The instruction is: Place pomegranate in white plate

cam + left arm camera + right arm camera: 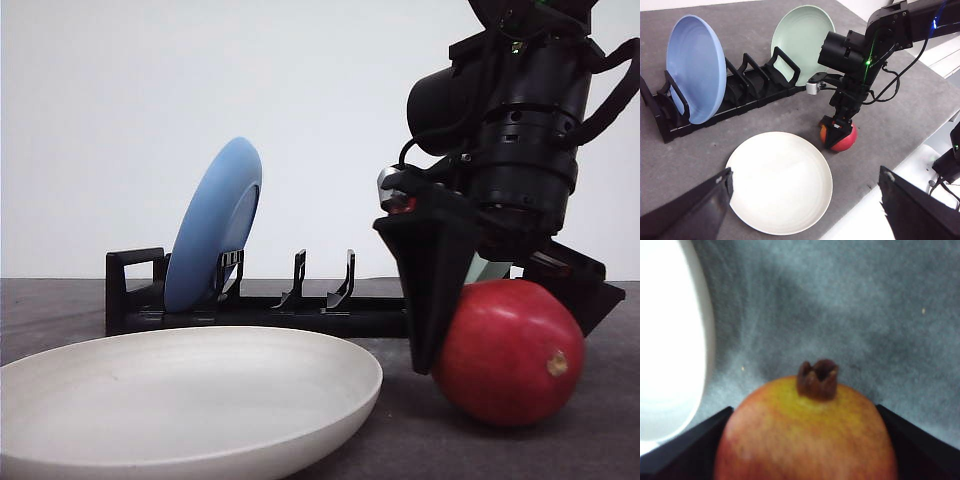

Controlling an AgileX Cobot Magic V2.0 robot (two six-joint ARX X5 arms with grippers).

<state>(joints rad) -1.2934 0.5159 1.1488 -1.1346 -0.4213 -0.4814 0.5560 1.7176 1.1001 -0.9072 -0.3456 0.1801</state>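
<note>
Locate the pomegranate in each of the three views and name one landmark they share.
Front view: pomegranate low on the right, on the table between the right gripper's fingers.
Left wrist view: right of centre, under the right arm, just past the white plate's far right rim.
Right wrist view: bottom centre, crown up.
Shared landmark: the white plate.

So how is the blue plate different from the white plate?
The blue plate stands on its edge in the black rack, while the white plate lies flat on the table. The blue plate is sky blue; the white plate is off-white. The white plate sits beside the pomegranate, and the blue plate is farther from it. Both are round, shallow and have nothing on them.
</note>
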